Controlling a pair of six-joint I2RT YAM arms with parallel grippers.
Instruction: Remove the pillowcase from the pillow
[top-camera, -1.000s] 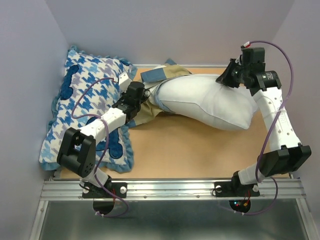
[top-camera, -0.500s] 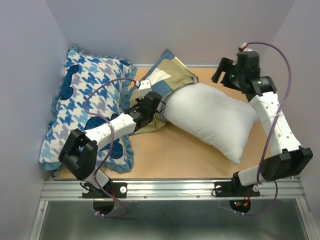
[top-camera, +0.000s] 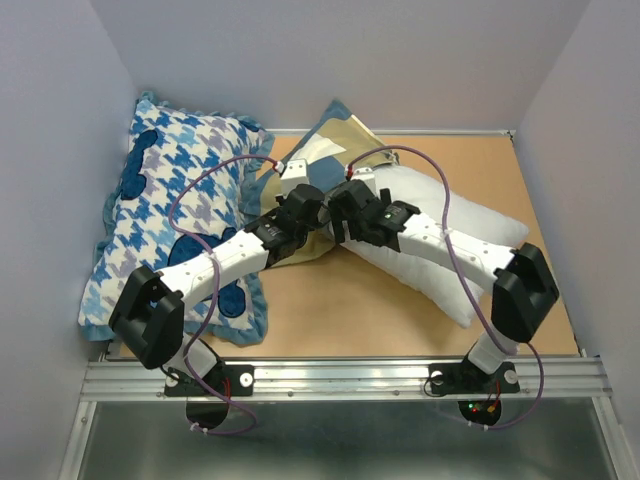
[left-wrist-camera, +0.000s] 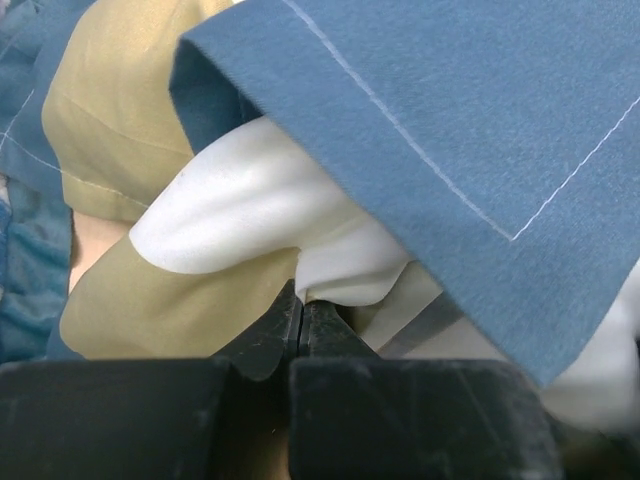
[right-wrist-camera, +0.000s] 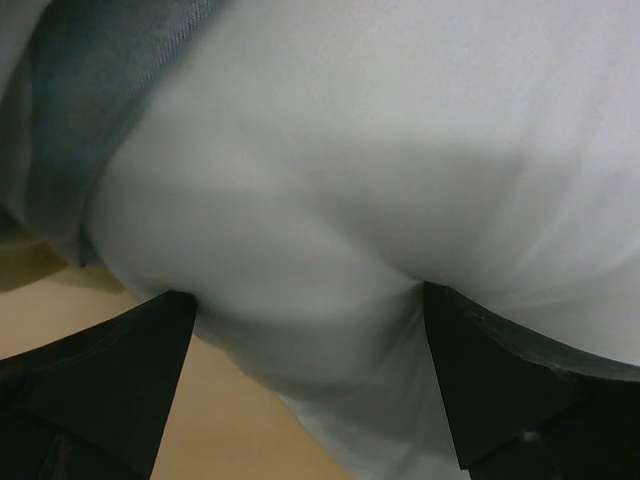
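Swung in from the far right corner, the right gripper (right-wrist-camera: 305, 310) now sits mid-worktop (top-camera: 340, 310). A frilled houndstooth cushion (top-camera: 165, 200) fills the left edge. Beside it, the left gripper (left-wrist-camera: 302, 308) is pressed together on a soft cream fold of the pillowcase (left-wrist-camera: 480, 120), which lies crumpled by the far edge in tan and stitched slate blue. The right gripper's fingers are spread around a smooth bulge of the plump white pillow (top-camera: 480, 220), which lies from centre to right edge.

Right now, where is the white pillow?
In the top view the pillow lies right of centre on the table, under the right arm, its left end tucked into the pillowcase next to the blue cushion.
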